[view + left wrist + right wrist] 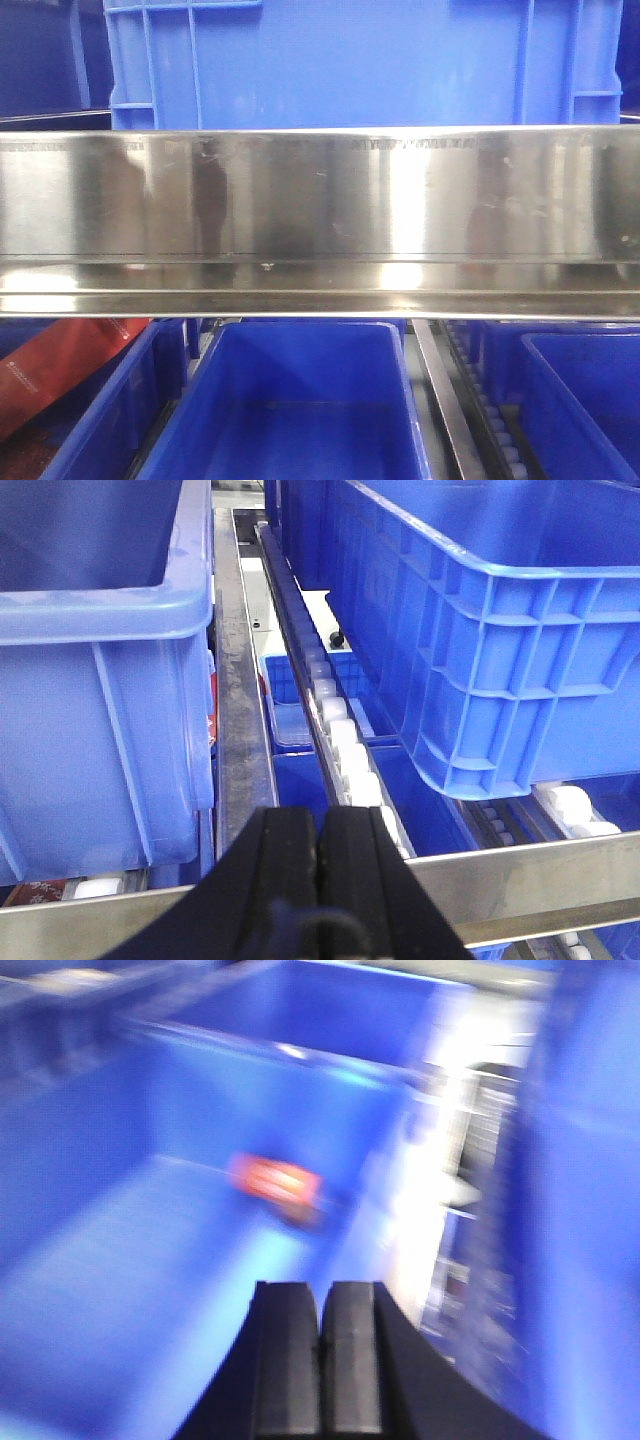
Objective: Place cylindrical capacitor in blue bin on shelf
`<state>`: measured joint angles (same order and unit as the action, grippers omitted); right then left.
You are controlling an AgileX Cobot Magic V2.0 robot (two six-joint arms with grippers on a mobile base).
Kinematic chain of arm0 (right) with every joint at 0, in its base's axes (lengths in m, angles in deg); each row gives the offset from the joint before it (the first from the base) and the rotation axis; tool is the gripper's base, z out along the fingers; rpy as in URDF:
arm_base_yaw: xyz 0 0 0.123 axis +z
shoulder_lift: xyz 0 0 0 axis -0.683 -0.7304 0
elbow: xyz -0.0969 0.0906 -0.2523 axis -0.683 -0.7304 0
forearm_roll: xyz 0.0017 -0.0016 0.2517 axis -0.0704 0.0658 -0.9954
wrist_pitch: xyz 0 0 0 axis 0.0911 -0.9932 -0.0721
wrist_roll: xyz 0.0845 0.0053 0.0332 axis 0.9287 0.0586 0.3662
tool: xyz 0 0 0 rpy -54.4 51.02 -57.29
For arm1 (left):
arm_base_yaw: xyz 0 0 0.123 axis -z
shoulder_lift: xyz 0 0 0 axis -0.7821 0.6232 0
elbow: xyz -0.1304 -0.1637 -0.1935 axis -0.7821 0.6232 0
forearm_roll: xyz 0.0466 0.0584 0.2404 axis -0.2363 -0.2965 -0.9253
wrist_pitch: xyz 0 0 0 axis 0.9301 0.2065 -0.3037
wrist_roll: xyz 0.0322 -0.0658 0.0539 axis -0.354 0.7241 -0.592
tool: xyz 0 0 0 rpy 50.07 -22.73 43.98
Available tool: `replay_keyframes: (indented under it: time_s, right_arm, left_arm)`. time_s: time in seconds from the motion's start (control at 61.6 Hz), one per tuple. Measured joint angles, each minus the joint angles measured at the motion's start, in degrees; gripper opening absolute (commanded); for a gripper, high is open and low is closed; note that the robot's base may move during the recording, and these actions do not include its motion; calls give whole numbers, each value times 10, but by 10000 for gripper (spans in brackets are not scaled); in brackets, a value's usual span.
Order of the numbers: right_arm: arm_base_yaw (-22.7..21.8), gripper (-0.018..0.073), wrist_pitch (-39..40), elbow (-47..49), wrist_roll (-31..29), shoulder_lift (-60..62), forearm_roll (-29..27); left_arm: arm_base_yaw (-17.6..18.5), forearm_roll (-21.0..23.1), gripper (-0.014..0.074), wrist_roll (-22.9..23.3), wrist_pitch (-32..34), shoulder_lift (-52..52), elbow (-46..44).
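In the right wrist view, which is blurred, my right gripper [320,1288] is shut above the inside of a blue bin [300,1100]. Nothing shows pinched in the seam between its pads. My left gripper [321,815] is shut with nothing between its pads. It hangs over the front rail [520,865] of the shelf, between two blue bins. The shelf's shiny steel rail [320,200] runs across the front view. Neither gripper appears there.
An orange-red item [277,1182] lies in the bin under my right gripper. A large blue crate [360,60] stands above the rail, with open blue bins [300,400] below it. A red packet [50,375] lies lower left. White rollers [345,740] run between bins.
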<state>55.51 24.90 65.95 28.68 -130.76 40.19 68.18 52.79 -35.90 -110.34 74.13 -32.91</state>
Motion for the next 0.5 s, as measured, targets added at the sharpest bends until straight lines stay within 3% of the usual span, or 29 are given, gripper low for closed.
replay_keyframes:
  time_s: [0.13, 0.341, 0.503]
  right_arm:
    - [-24, -143, 46, -122, 0, 93, 13]
    - [-27, -143, 113, -308, 0, 247, 17]
    - [-27, -143, 146, -394, 0, 358, 17]
  left_arm:
    - [0, 0, -111, 0, 0, 0, 0]
    - [0, 0, -111, 0, 0, 0, 0]
    - [0, 0, -111, 0, 0, 0, 0]
